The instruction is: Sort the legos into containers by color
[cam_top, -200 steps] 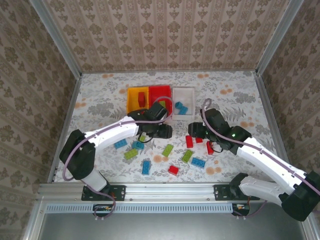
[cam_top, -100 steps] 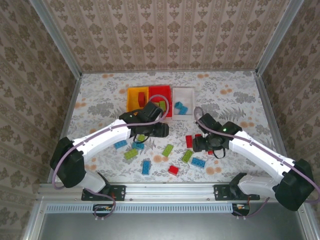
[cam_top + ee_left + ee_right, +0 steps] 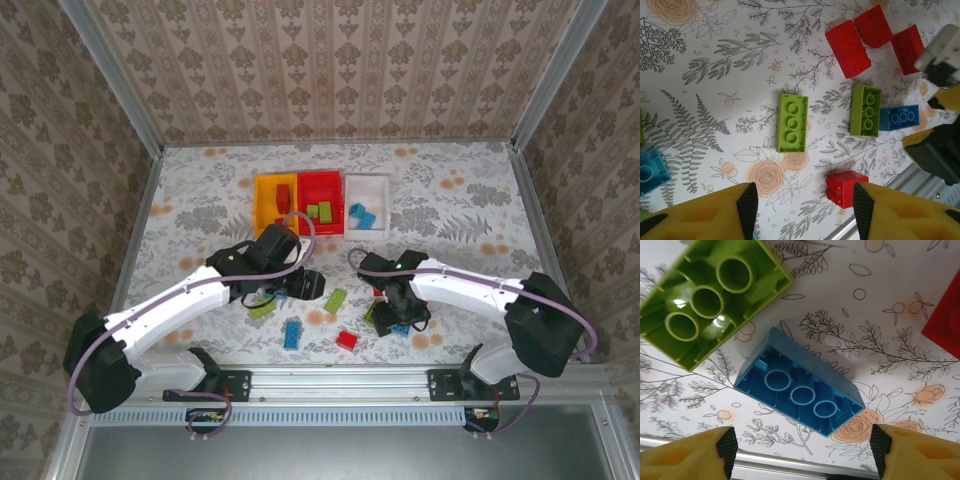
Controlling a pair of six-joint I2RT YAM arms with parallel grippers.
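Two wide-spread: left end effector above green lego, right end effector above blue lego.

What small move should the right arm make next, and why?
Probably lower the right pincer straight down and close on the blue brick: it lies upturned just below, centred between the open jaws, with the green brick close beside it.
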